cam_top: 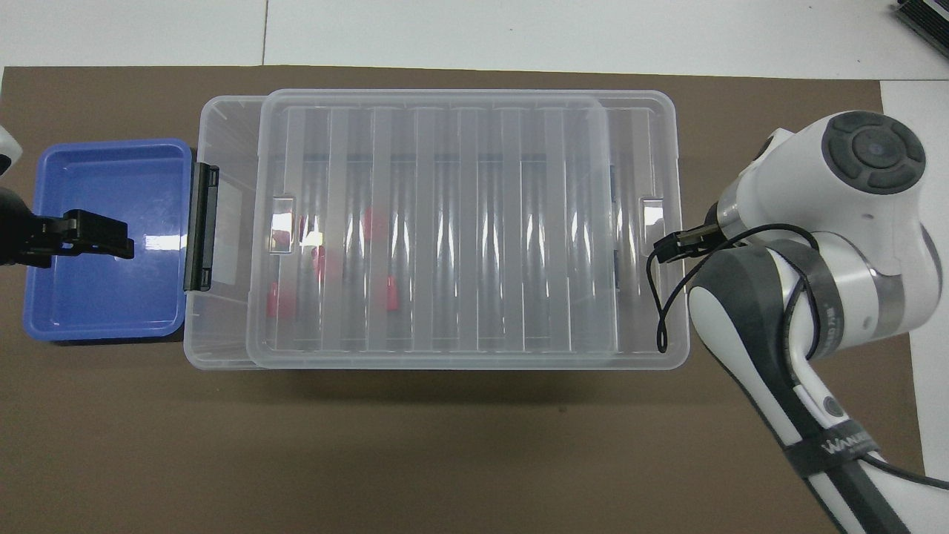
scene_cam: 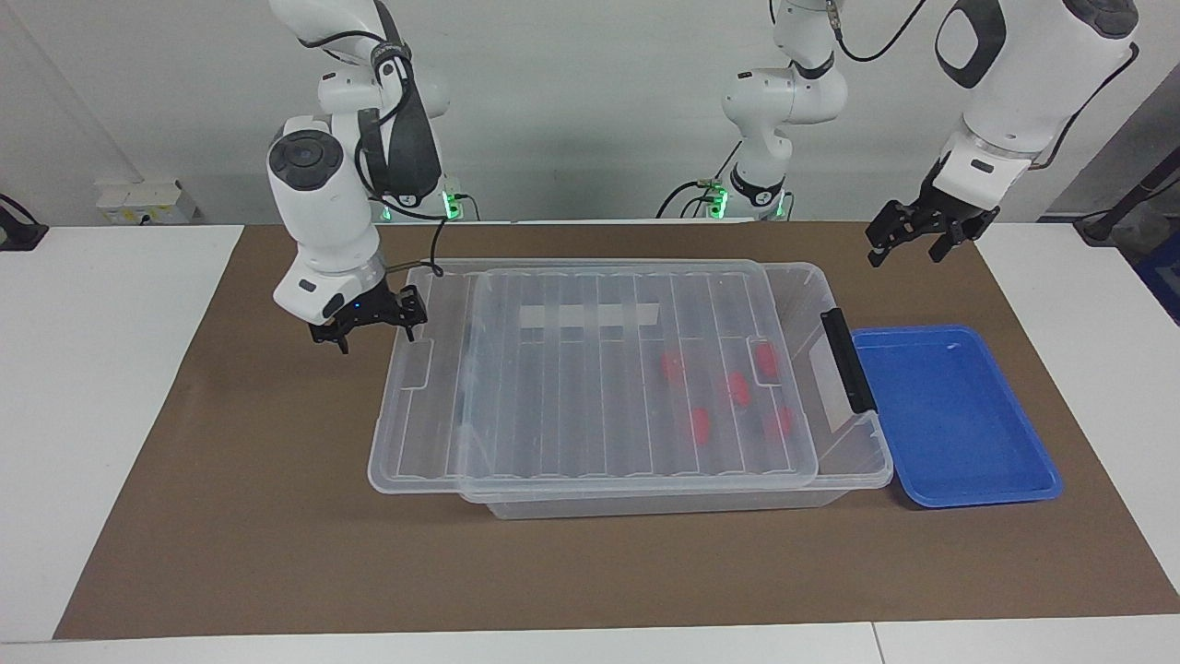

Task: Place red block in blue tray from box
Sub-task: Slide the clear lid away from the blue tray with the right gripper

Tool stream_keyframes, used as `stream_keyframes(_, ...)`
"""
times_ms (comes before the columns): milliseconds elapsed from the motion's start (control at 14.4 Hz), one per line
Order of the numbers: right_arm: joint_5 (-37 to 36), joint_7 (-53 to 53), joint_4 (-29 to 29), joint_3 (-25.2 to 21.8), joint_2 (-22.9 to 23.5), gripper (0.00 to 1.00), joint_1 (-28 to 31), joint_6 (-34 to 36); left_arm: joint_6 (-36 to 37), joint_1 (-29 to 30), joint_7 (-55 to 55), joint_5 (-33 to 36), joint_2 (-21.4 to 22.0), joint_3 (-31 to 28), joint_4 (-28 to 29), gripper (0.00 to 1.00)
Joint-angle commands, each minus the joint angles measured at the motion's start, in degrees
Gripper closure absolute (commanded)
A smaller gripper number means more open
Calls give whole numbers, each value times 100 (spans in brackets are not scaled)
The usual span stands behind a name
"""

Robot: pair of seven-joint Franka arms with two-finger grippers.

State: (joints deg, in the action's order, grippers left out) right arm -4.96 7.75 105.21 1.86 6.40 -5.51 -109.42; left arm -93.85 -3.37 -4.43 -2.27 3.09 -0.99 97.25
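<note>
Clear lid [scene_cam: 590, 369]: slid askew on box [scene_cam: 857, 461], overhanging right arm's end
Blue tray [scene_cam: 954, 415]: beside latch end
Right gripper [scene_cam: 369, 318]: at lid edge, jaws apart
Left gripper [scene_cam: 922, 235]: over tray, jaws apart

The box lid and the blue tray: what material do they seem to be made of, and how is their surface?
The lid looks like clear, thin moulded plastic, glossy: the red blocks show through it, and its ribs catch bright highlights in the overhead view. The blue tray seems to be opaque plastic with a smooth, shiny finish: one even colour, rounded corners, and a white glare spot on its floor.
</note>
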Motion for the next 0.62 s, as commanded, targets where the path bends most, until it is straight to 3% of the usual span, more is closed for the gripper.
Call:
stream_keyframes(0, -93, 988, 141, 33, -140, 0, 304, 43, -98, 55, 56, -72, 148, 11, 145, 0)
stream_keyframes(554, -102, 1914, 158, 25, -131, 0, 735, -53, -125, 21, 56, -72, 148, 20, 92, 0)
